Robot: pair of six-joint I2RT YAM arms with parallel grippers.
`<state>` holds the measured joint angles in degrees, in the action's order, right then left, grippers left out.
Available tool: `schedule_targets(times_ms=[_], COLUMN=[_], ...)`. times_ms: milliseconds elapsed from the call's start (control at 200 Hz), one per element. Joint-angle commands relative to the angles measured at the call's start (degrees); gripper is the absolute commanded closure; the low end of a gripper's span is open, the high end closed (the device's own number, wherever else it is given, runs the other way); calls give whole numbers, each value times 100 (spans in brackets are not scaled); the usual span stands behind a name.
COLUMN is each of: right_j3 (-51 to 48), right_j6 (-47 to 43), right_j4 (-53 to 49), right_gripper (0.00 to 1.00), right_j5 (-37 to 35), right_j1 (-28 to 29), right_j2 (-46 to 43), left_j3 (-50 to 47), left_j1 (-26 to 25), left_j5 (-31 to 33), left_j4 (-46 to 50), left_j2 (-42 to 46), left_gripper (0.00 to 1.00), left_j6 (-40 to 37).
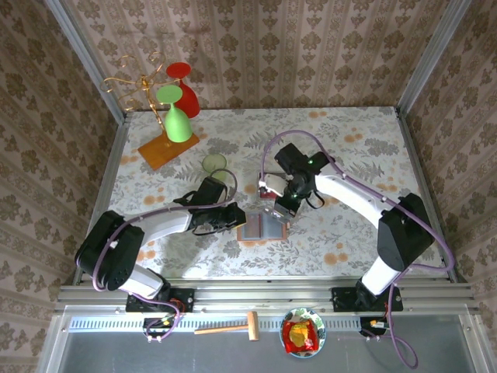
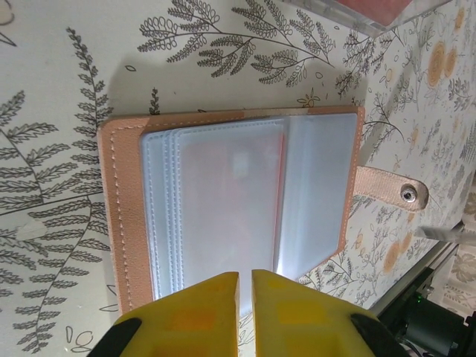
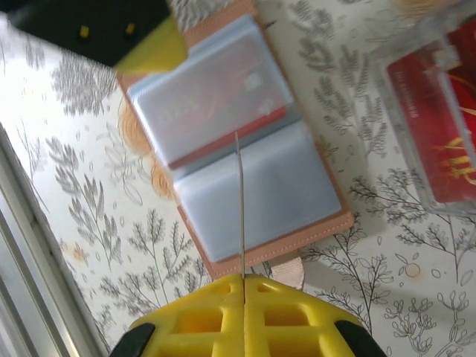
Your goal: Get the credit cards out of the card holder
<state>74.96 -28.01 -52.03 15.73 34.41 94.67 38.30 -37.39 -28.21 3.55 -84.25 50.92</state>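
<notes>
Pinching a thin credit card (image 3: pixel 242 208) edge-on between closed fingers, the right gripper (image 3: pixel 242 281) hovers with the open card holder (image 3: pixel 286 197) at its 12 o'clock, long axis running 11 to 5 and a red card (image 3: pixel 223 111) in the far sleeve. The left gripper (image 2: pixel 245 288), narrowed to a slim gap with nothing seen in it, sits at the holder's 9 o'clock edge in the top view, equally near. The flat floral table (image 3: pixel 357 297) leaves room toward 6 o'clock, while a clear box (image 3: pixel 439 126) sits near at 2 o'clock.
</notes>
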Motion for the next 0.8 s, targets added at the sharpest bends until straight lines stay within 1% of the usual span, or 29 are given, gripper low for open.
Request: schedule_targets(times_ms=[0, 215, 400, 590, 795], right_j3=[175, 317, 462, 720, 1063], right_j6=[-983, -1546, -1752, -1940, -2124], right_j4=[-489, -639, -693, -854, -995], right_gripper=[100, 100, 100, 100, 100], right_j5=[-375, -509, -599, -743, -865], right_j1=[85, 180, 245, 257, 241], right_j2=[147, 261, 378, 563, 742], left_j3=[-120, -190, -307, -499, -570], left_j1=[58, 96, 125, 149, 155], left_j5=[45, 58, 86, 48, 70], left_j4=[27, 44, 28, -235, -293], left_j2=[159, 275, 356, 357, 365], left_gripper=[86, 86, 83, 83, 83], left_j6=[-99, -82, -75, 83, 142])
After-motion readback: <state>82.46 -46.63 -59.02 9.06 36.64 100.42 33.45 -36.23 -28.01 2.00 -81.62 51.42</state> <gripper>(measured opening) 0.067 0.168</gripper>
